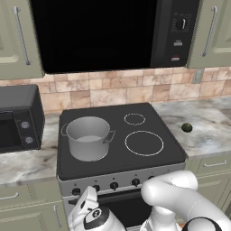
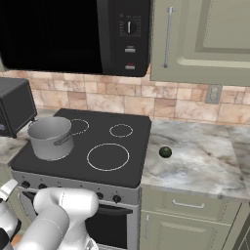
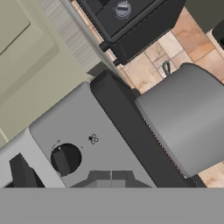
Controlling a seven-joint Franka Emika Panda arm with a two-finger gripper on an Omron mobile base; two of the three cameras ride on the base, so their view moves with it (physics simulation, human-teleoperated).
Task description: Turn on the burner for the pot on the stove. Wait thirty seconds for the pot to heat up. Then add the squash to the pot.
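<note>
Claw [image 3: 107, 176] pressed together, empty, parked at the stove [image 1: 118, 168] front panel just beside a black knob [image 3: 65, 159]; burner step in hand: next, grip and turn that knob, pot [image 1: 88, 137] sits front-left, squash [image 1: 187, 127] waits on the right counter [image 1: 208, 131].

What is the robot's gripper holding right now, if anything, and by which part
Nothing is held. The gripper is shut and empty, close in front of the stove panel beside a black knob. The squash lies on the counter; the pot stands untouched.
</note>
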